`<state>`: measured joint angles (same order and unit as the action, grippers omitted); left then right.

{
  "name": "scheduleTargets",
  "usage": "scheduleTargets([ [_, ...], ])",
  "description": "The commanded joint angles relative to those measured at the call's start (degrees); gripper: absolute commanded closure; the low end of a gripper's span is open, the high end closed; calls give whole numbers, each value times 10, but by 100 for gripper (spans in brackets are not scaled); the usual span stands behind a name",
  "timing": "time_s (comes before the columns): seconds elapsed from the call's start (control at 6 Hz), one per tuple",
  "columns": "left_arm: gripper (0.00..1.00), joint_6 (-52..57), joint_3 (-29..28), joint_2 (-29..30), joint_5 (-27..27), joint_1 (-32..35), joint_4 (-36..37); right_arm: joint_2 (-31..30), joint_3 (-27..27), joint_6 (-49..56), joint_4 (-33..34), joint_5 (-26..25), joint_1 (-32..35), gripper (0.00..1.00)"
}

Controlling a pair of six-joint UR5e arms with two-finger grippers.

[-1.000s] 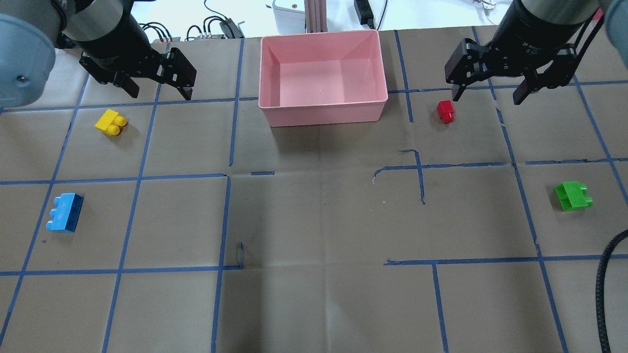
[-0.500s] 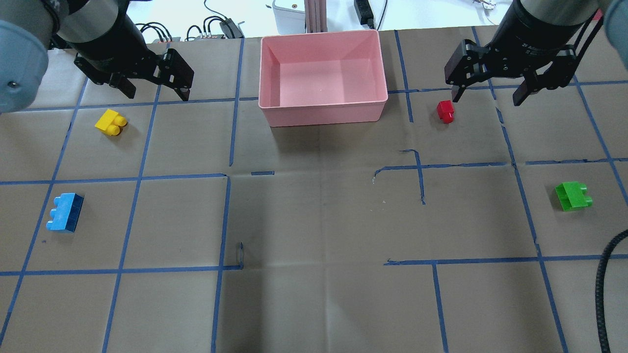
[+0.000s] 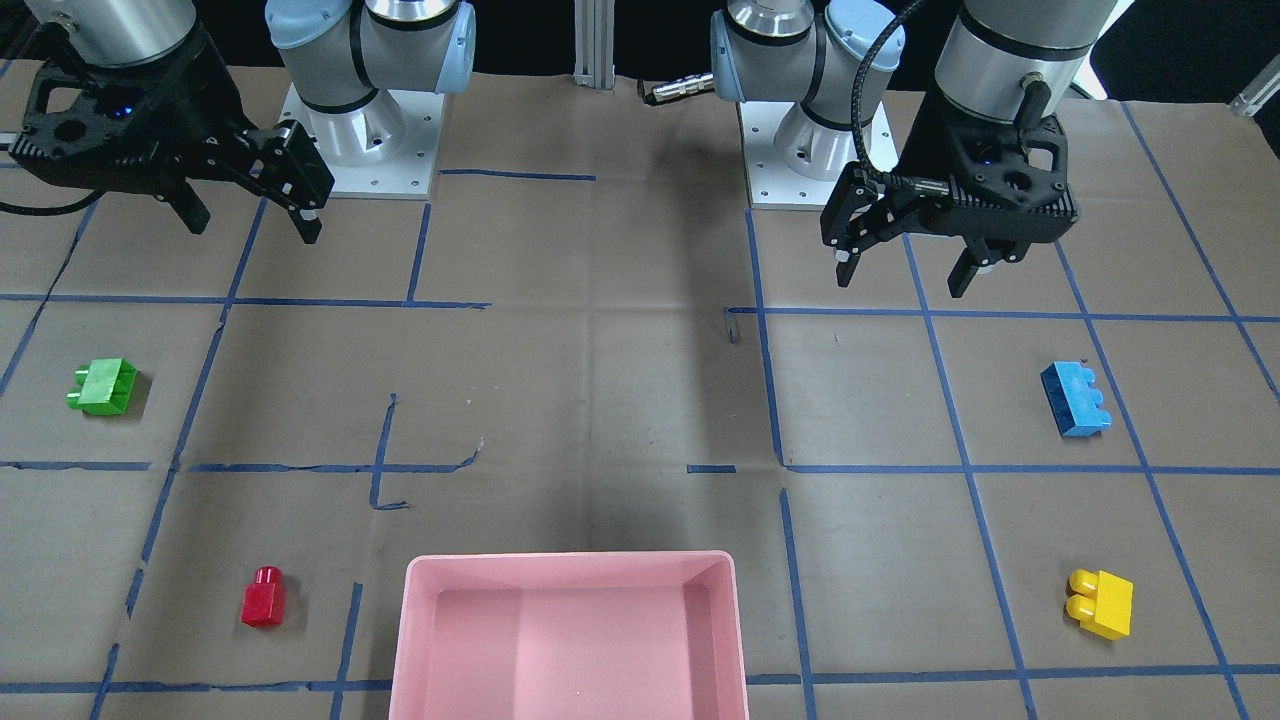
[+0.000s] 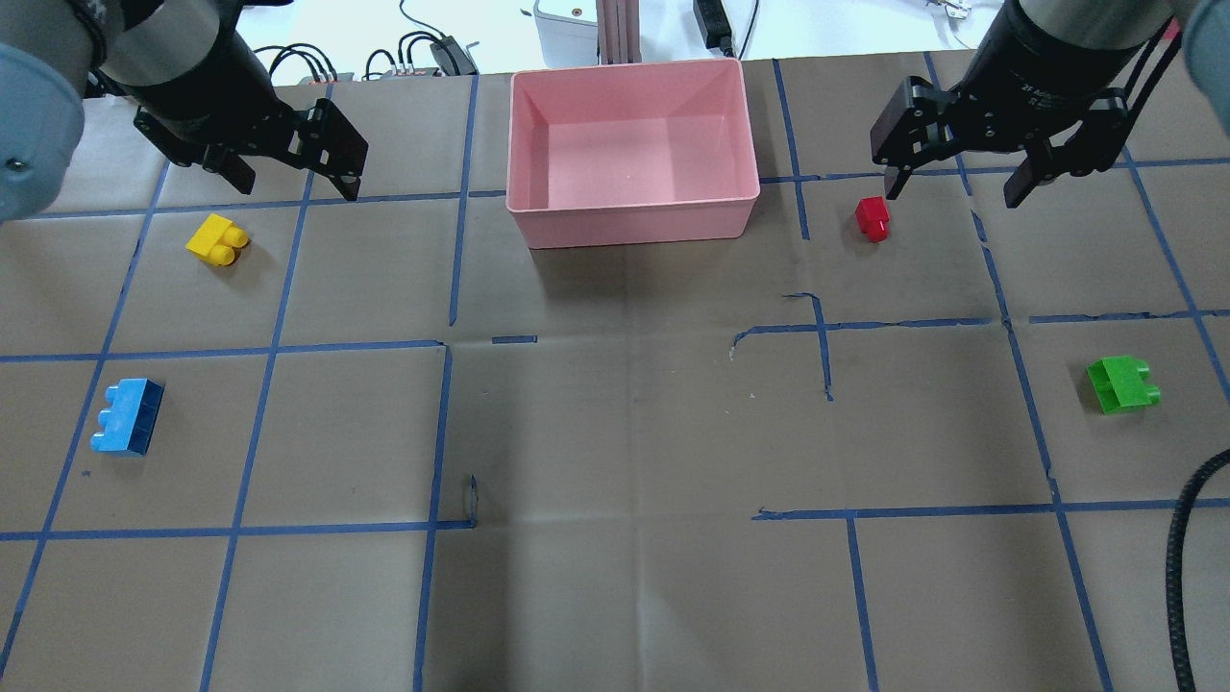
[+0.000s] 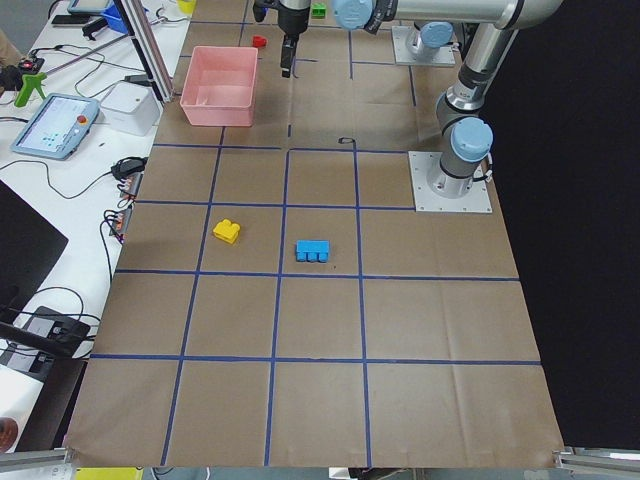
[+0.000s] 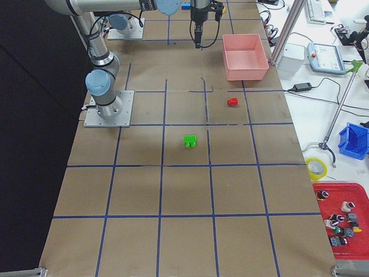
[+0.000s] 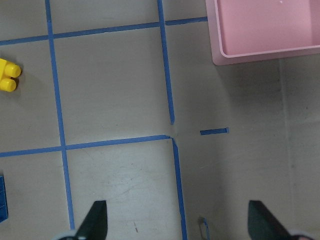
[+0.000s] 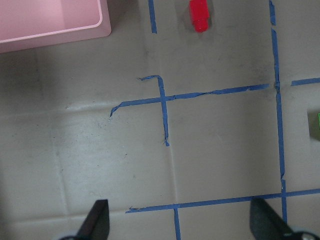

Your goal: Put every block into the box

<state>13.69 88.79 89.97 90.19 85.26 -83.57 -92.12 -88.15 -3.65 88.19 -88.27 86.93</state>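
Note:
The pink box (image 4: 634,223) stands at the far middle of the table, with nothing in it. The yellow brick (image 4: 217,239) and the blue brick (image 4: 127,415) lie on the left. The red brick (image 4: 873,217) lies just right of the box. The green brick (image 4: 1121,384) lies far right. My left gripper (image 4: 296,186) hangs open and empty above the table, beyond and right of the yellow brick. My right gripper (image 4: 953,192) hangs open and empty, just right of the red brick. In the left wrist view the yellow brick (image 7: 8,76) is at the left edge.
Brown paper with a grid of blue tape lines (image 4: 442,423) covers the table. A black cable (image 4: 1187,538) hangs at the right edge. Cables and a white device (image 4: 567,29) sit behind the box, off the paper.
My left gripper has drifted a little to the left, still open. The right gripper, the bricks and the box have not moved.

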Motion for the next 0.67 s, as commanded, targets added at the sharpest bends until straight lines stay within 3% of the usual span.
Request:
scheduleTargets([
  [0.0,0,187,6,-5,-1,-134,-3,0,-2,0,-2,-1,0,0],
  [0.5,0,540,49,-2,-7,-384,0,-1,-4,0,-6,-1,0,0],
])
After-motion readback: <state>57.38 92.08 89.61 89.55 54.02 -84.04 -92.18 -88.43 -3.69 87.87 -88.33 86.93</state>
